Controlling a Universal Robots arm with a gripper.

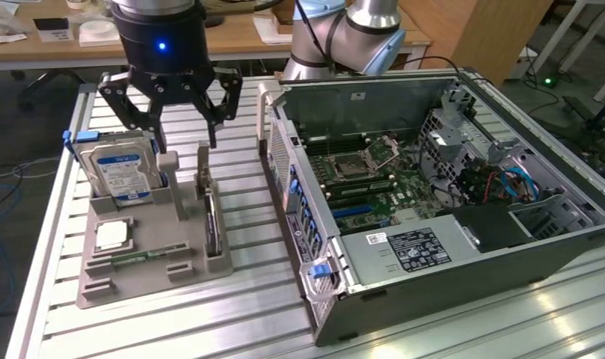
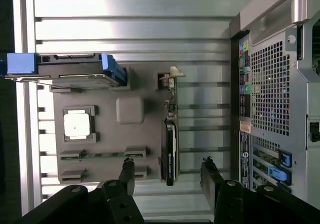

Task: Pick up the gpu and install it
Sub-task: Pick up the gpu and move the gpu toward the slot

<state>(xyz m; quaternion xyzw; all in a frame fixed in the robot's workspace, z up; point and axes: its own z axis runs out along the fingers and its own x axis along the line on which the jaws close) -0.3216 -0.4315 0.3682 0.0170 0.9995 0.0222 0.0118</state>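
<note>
The gpu (image 1: 212,223) stands on its edge in a slot on the right side of a grey holder tray (image 1: 173,247). In the wrist view the gpu (image 2: 169,149) shows edge-on as a thin dark card with a pale bracket at its far end. My gripper (image 1: 182,143) hangs open well above the card, holding nothing. In the wrist view the gripper (image 2: 167,170) has the card's near end in line with the gap between its black fingers (image 2: 126,171).
On the same tray sit a hard drive (image 1: 123,170) with a blue-white label, a square processor (image 1: 113,235) and a narrow memory stick (image 1: 132,258). An open computer case (image 1: 432,202) with its motherboard (image 1: 382,187) exposed lies just beyond the tray on the exterior view's right, on a slatted aluminium table (image 1: 182,321).
</note>
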